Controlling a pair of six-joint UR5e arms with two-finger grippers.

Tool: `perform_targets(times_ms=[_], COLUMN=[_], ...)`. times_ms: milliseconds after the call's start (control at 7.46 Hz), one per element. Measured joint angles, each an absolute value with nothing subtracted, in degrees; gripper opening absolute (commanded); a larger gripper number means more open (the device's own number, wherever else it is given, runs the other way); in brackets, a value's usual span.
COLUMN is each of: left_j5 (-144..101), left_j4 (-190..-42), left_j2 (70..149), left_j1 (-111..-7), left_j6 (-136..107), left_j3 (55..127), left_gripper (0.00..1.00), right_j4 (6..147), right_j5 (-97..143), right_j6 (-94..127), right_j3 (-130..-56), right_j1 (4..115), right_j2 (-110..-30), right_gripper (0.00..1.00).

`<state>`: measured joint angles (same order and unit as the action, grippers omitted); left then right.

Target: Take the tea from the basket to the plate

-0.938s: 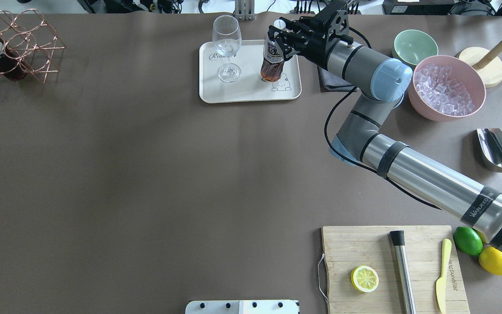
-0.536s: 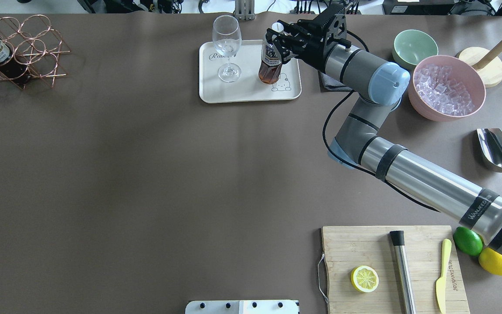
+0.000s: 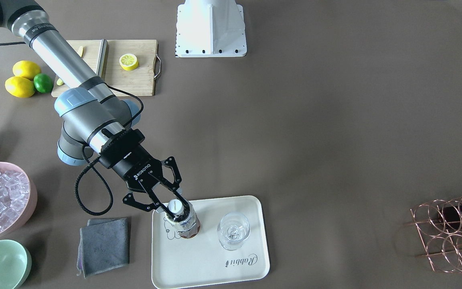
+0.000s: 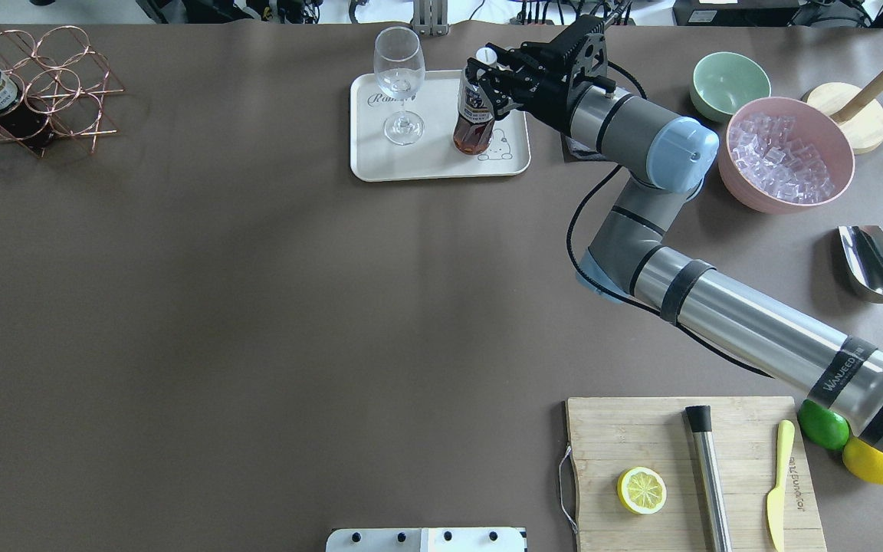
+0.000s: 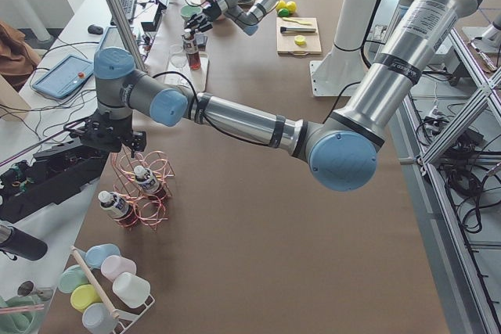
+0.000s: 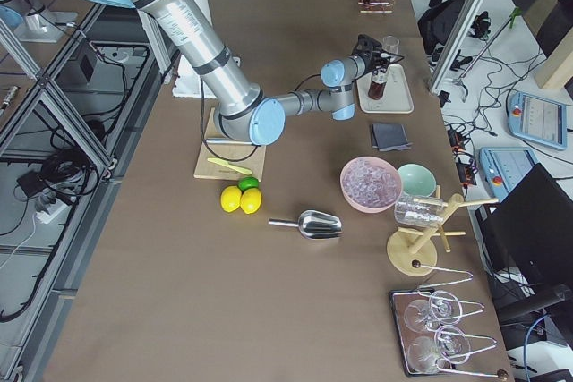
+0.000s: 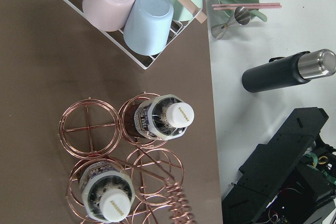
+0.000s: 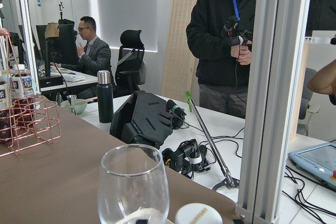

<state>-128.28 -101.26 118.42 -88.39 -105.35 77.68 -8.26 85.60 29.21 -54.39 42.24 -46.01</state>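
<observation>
The tea (image 4: 474, 115) is a small bottle of red-brown liquid with a white cap. It stands on the cream plate (image 4: 426, 162) beside the bear drawing, also in the front view (image 3: 183, 223). My right gripper (image 4: 481, 75) is shut on its neck just under the cap (image 3: 173, 205). The copper wire basket (image 4: 43, 96) sits at the far left and holds two more bottles (image 7: 168, 116) (image 7: 107, 200). My left gripper (image 5: 116, 145) hangs above the basket; it is open.
A stemmed glass (image 4: 399, 77) stands on the plate left of the tea. A grey cloth (image 3: 102, 245), a green bowl (image 4: 729, 80) and a pink bowl of ice (image 4: 786, 153) lie to the right. A cup rack (image 7: 131, 9) stands beside the basket.
The basket went from tilted to level at the far left. My right gripper shifted slightly with the tea, and the bottle's base moved a little nearer the bear drawing.
</observation>
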Motion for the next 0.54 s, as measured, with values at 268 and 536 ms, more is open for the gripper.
perform_targets(times_ms=[268, 536], left_j5=[-134.09, -135.81], left_j4=[-100.89, -100.64], left_j2=[111.99, 101.05], left_j1=[-89.13, -89.41], left_j6=[-93.86, -76.6], left_j3=[84.14, 94.51], left_gripper=[0.93, 0.93], right_j4=[-8.23, -8.21], right_j5=[84.71, 84.81], right_j6=[29.25, 29.36], right_j3=[-54.74, -56.31], right_j1=[41.18, 40.91], right_j2=[-45.96, -46.13], right_gripper=[1.0, 1.0])
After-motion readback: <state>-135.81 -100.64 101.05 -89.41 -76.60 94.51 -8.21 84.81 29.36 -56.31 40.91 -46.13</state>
